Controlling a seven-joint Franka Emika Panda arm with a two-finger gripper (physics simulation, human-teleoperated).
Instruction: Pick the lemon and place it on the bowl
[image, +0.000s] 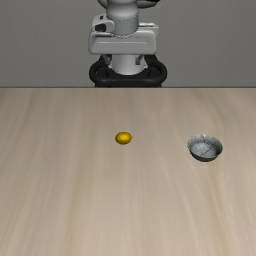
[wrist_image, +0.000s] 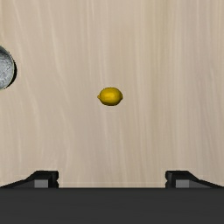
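Lemon small, oval, glossy yellow, lying on pale wooden table.

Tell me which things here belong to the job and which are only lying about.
For the job:
lemon, not yet held
grey metal bowl, apart from the lemon
gripper, open and holding nothing

Not for the job:
wooden table, which only bears them

A pale wooden table meets a plain grey wall.
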